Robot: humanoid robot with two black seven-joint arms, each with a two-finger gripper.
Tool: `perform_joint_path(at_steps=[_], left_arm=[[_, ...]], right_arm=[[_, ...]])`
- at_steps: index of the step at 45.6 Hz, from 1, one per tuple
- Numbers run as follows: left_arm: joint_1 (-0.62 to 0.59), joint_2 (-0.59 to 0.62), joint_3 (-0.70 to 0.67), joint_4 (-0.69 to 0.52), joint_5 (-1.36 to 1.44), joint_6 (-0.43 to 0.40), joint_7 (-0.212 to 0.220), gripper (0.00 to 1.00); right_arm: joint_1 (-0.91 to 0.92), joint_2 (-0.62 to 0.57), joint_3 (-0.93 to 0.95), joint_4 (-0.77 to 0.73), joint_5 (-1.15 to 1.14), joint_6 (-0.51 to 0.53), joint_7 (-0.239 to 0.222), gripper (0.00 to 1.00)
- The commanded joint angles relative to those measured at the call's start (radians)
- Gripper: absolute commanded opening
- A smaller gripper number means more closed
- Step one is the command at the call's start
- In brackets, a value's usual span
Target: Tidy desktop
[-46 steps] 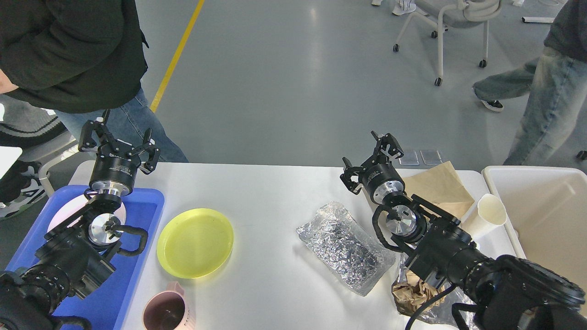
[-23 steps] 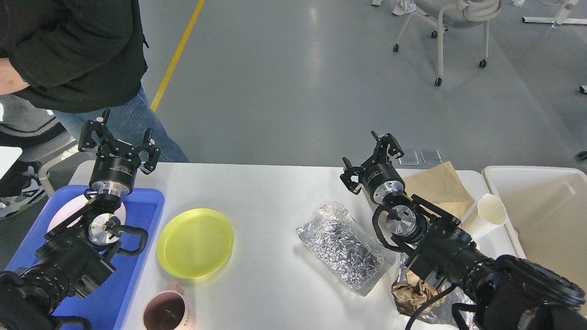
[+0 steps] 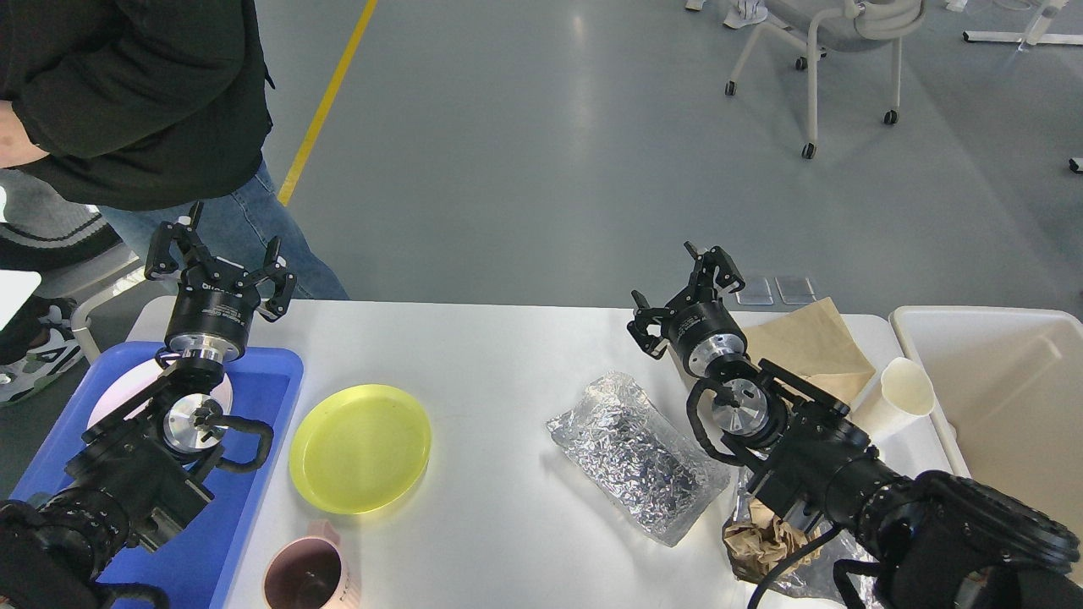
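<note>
Centrally, the desktop (image 3: pixel 508 355) spanned the view as the work surface, carrying a yellow plate (image 3: pixel 360 448), a pink mug (image 3: pixel 306 575) at its near edge, a foil bag (image 3: pixel 636 452), a brown paper sheet (image 3: pixel 808 338), a paper cup (image 3: pixel 904 391) lying on its side and crumpled brown paper (image 3: pixel 761 541). The left pincer (image 3: pixel 220 258) hung empty, fingers apart, above the blue tray (image 3: pixel 254 381), which held a pale plate (image 3: pixel 127 389). The right pincer (image 3: pixel 687 288) was likewise apart and empty, probably staged for the litter. The cream bin (image 3: pixel 998 338) at the right appeared empty.
</note>
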Motion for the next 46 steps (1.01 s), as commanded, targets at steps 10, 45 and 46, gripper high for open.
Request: perform_joint_path(at_steps=[10, 45, 46], left_arm=[[0.0, -0.001, 0.001, 0.0, 0.001, -0.002, 0.0, 0.97], [0.0, -0.001, 0.0, 0.0, -0.001, 0.0, 0.0, 0.97], [0.0, -0.001, 0.0, 0.0, -0.001, 0.0, 0.0, 0.97]], right_arm=[[-0.001, 0.0, 0.0, 0.0, 0.0, 0.0, 0.0, 1.0], [-0.001, 0.0, 0.0, -0.002, 0.0, 0.0, 0.0, 1.0], [-0.001, 0.0, 0.0, -0.002, 0.0, 0.0, 0.0, 1.0]])
